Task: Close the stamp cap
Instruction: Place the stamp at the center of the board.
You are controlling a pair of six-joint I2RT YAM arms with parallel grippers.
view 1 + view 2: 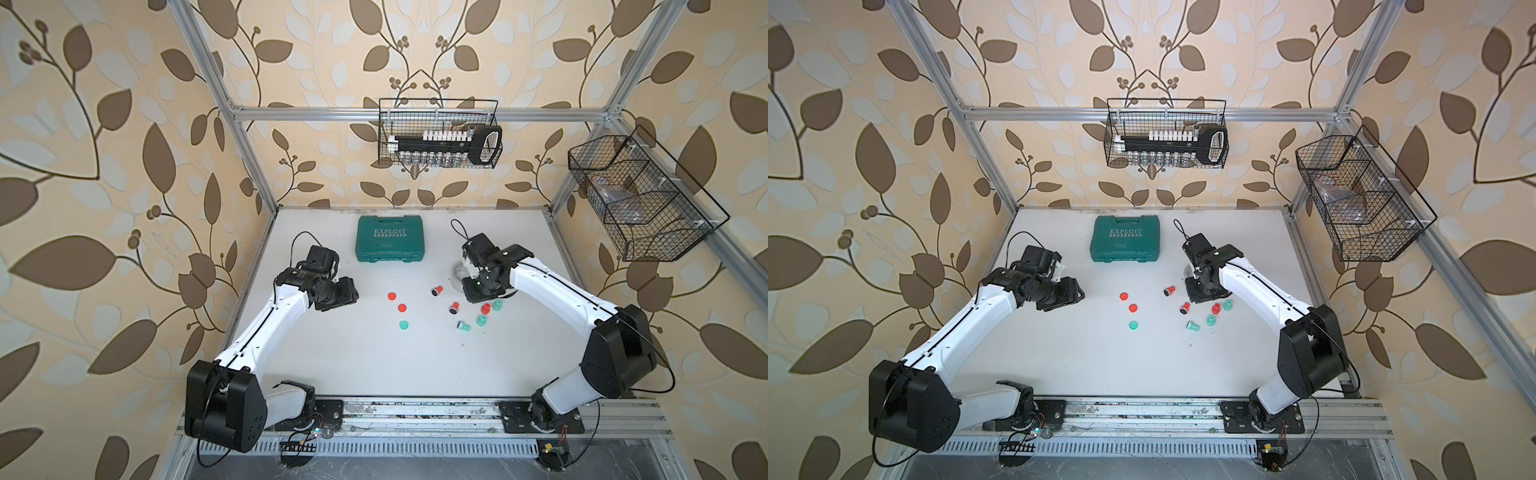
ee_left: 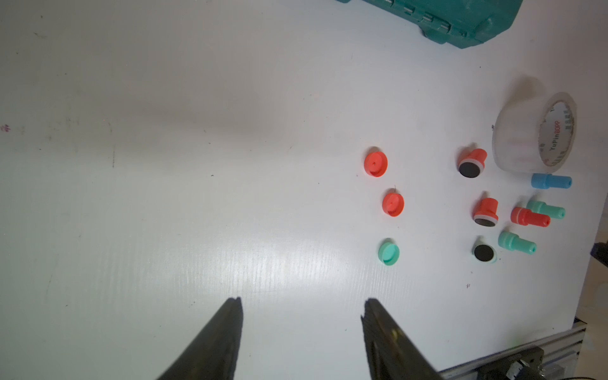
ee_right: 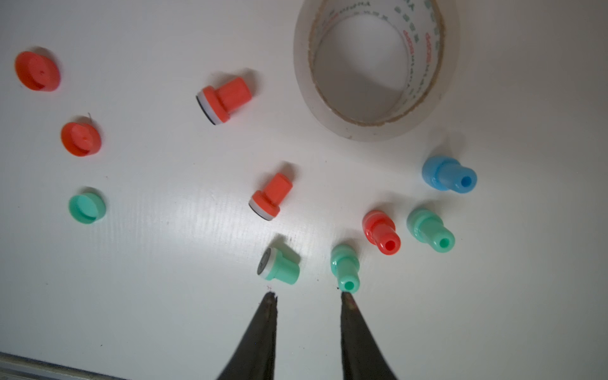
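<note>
Two red caps [image 1: 391,296] [image 1: 402,308] and a green cap [image 1: 404,325] lie loose mid-table. Three uncapped stamps rest on their sides: two red [image 3: 225,98] [image 3: 271,195] and one green [image 3: 279,266]. Beside them stand capped stamps: a red one [image 3: 381,232], two green [image 3: 343,266] [image 3: 429,230] and a blue one [image 3: 449,174]. My right gripper [image 3: 307,296] hangs open just above the green uncapped stamp and a green capped one, holding nothing. My left gripper [image 2: 302,301] is open and empty, well to the left of the caps.
A roll of clear tape [image 3: 371,131] lies behind the stamps, partly under my right wrist in both top views. A green tool case [image 1: 388,239] sits at the back of the table. Wire baskets [image 1: 440,133] [image 1: 640,199] hang on the frame.
</note>
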